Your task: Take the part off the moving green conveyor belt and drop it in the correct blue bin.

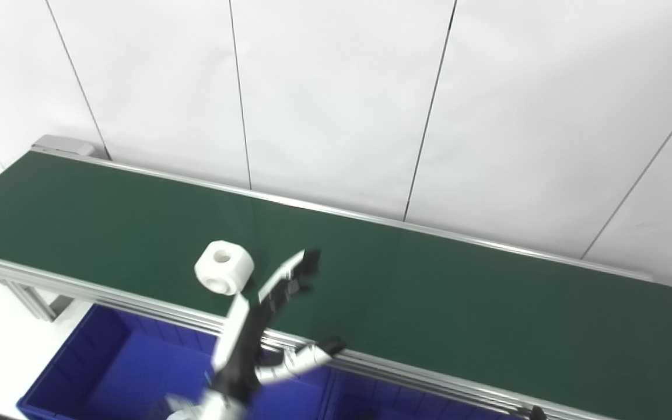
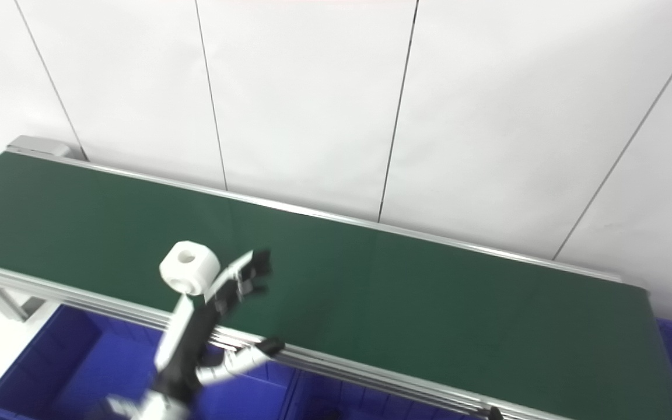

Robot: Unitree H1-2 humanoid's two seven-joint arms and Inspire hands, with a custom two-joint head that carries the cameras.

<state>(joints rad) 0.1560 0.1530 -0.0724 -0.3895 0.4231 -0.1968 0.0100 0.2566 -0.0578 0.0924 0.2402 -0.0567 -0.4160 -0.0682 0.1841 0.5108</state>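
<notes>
Left eye view shows a white part (image 1: 224, 267) sitting on the green belt (image 1: 429, 291), close to the near edge. The left robot hand (image 1: 266, 326) reaches up from the bottom. It is open, with its fingers (image 1: 295, 274) spread out over the belt and its thumb (image 1: 312, 354) stuck out low over the metal rail (image 1: 406, 373). It holds nothing. The fingers are just beside the part, on its right side, and I cannot tell if they touch it. The right robot hand only just shows at the bottom edge, right of centre.

I think things could go wrong from here. The belt moves, so the part may slide away before the fingers close. The picture of the robot hand is blurry, so it looks like it is going fast, and a fast bump could knock the part off the near edge. It might then fall into the blue bin (image 1: 108, 361) below, which may not be the right one.

The part is boxy, like a cube with rounded edges. It has a hole in its top and another hole in the side facing us. It looks about as wide as it is tall, so no long way stands out. Its top hole points up and a bit toward us.
</notes>
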